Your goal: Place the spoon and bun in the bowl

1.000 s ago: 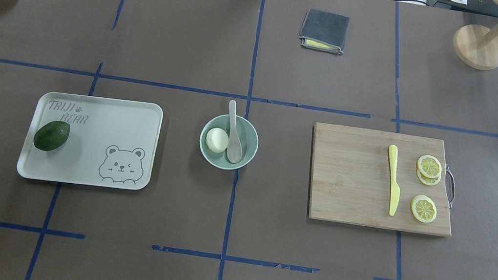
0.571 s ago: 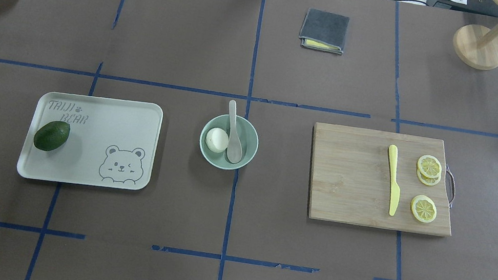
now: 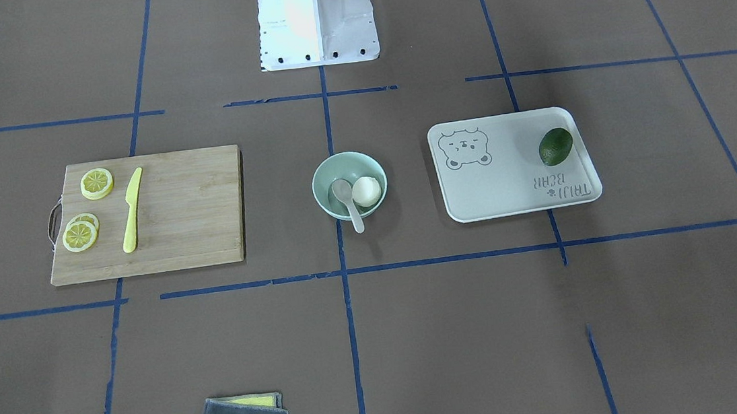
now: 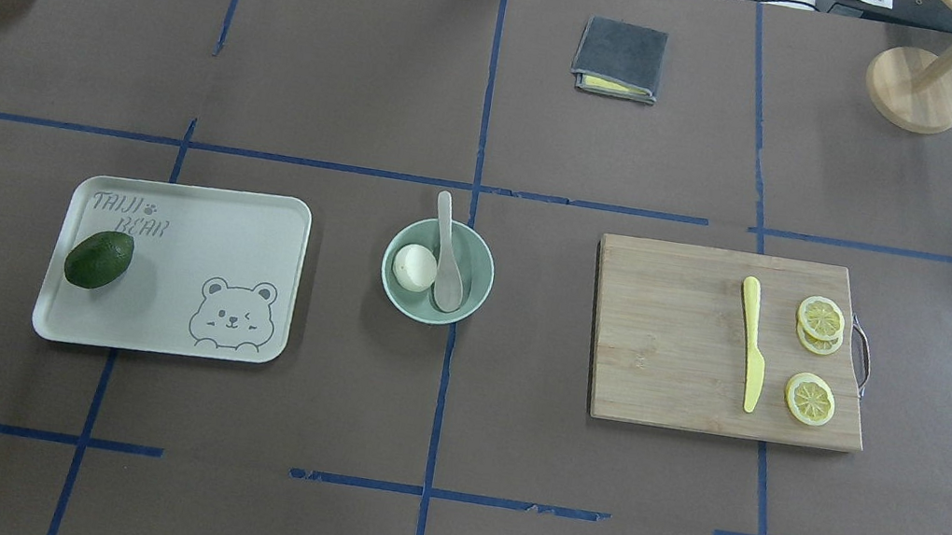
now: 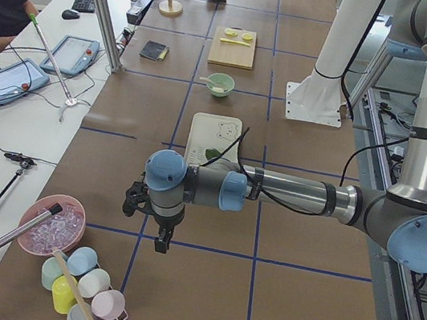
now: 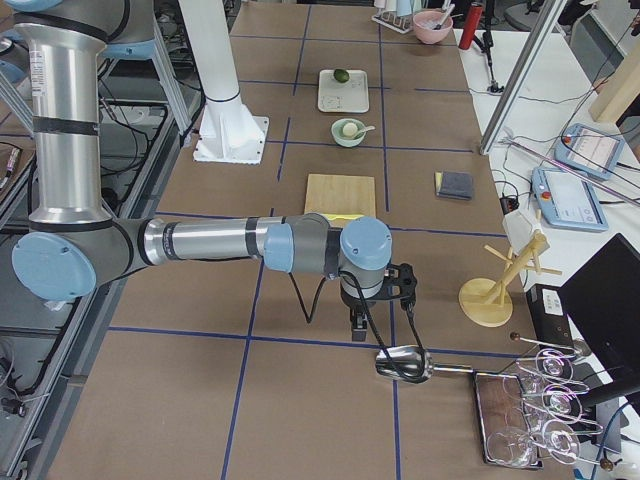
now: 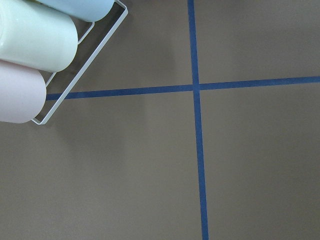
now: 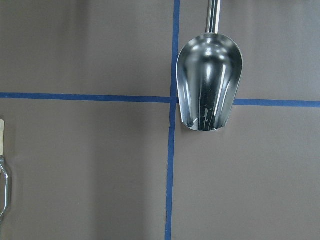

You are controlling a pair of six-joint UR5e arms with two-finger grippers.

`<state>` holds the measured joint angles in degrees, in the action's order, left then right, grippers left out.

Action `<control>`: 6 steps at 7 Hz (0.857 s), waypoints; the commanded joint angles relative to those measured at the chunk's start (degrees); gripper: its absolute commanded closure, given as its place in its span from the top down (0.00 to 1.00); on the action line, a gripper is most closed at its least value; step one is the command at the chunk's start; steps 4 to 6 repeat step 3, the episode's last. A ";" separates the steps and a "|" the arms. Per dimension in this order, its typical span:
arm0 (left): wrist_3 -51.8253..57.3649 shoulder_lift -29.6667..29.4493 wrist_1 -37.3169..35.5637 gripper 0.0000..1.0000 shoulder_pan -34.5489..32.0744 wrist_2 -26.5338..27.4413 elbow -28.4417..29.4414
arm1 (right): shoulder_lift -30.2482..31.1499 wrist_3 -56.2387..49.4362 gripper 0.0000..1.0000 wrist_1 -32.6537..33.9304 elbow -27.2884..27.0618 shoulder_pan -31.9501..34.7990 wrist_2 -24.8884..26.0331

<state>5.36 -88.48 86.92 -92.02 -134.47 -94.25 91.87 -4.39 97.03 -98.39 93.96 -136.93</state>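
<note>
The pale mint-green bowl (image 4: 479, 260) stands at the table's middle. The white bun (image 4: 414, 267) lies inside it on its left side. The white spoon (image 4: 445, 263) rests in it with its scoop on the bottom and its handle over the far rim. Bowl (image 3: 323, 173), bun (image 3: 366, 191) and spoon (image 3: 347, 199) also show in the front-facing view. My left gripper (image 5: 161, 241) hangs far off at the table's left end and my right gripper (image 6: 358, 328) at the right end. I cannot tell whether either is open or shut.
A white bear tray (image 4: 179, 299) with a dark green avocado (image 4: 99, 258) lies left of the bowl. A wooden cutting board (image 4: 672, 344) with a yellow knife (image 4: 750, 354) and lemon slices (image 4: 810, 397) lies to its right. A grey cloth (image 4: 619, 59) lies at the back. A metal scoop (image 8: 209, 85) lies under the right wrist, and cups in a wire rack (image 7: 35, 50) under the left.
</note>
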 commanded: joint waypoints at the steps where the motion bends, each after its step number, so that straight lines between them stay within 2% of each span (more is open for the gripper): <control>1: -0.08 -0.11 0.00 1.00 0.00 0.00 -0.06 | -0.02 0.09 1.00 0.00 0.04 0.00 0.00; 6: -0.08 -0.11 0.00 1.00 0.00 0.00 -0.06 | -0.11 0.44 1.00 0.00 -0.22 0.00 0.00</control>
